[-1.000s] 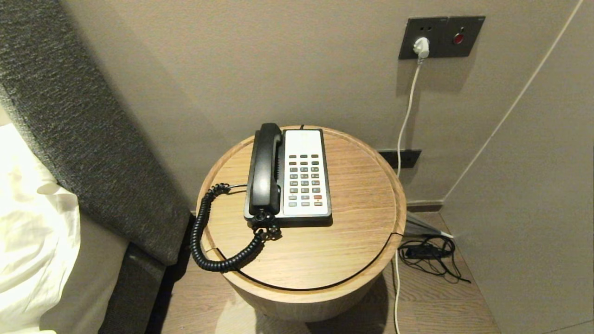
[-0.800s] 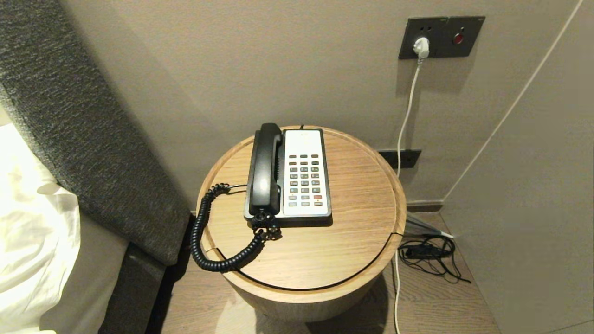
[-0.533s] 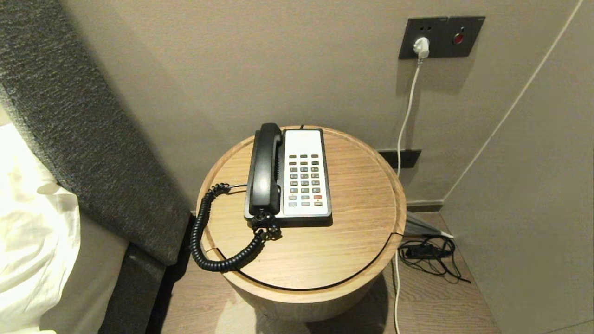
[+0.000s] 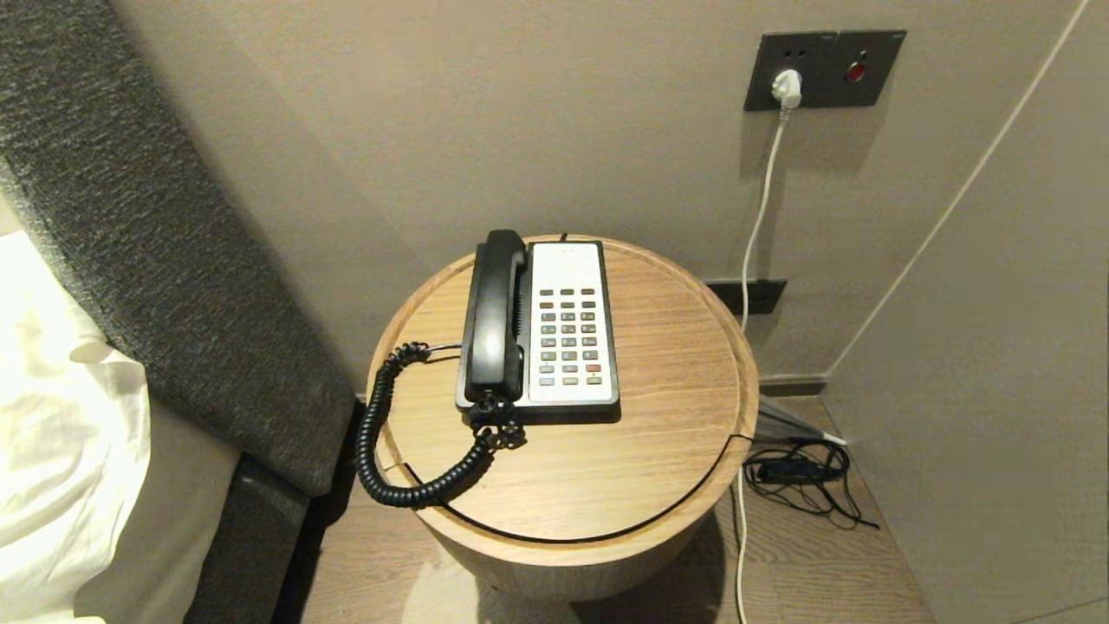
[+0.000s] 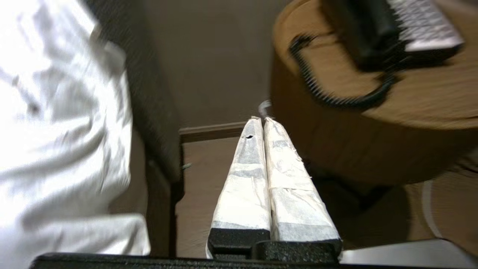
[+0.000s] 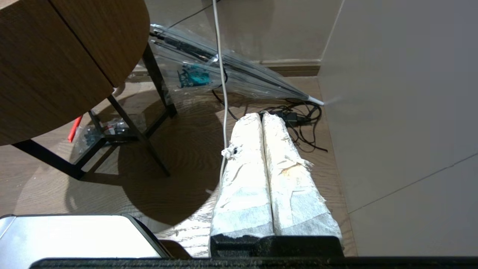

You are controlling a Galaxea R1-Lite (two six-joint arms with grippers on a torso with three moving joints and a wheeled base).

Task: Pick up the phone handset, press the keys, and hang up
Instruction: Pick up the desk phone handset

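Note:
A black phone handset (image 4: 496, 316) rests in its cradle on the left side of a white phone base with a keypad (image 4: 568, 336), on a round wooden side table (image 4: 676, 416). A black coiled cord (image 4: 381, 433) loops from the handset over the table's left edge. The phone also shows in the left wrist view (image 5: 388, 33). Neither gripper shows in the head view. My left gripper (image 5: 260, 120) is shut and empty, low beside the table, near the bed. My right gripper (image 6: 261, 116) is shut and empty, low over the floor to the table's right.
A grey headboard (image 4: 156, 234) and white bedding (image 4: 61, 451) stand left of the table. A wall is close on the right (image 4: 996, 390). A white cable (image 4: 758, 217) hangs from a wall socket. Black cables (image 4: 801, 477) and a folded umbrella (image 6: 231, 71) lie on the floor.

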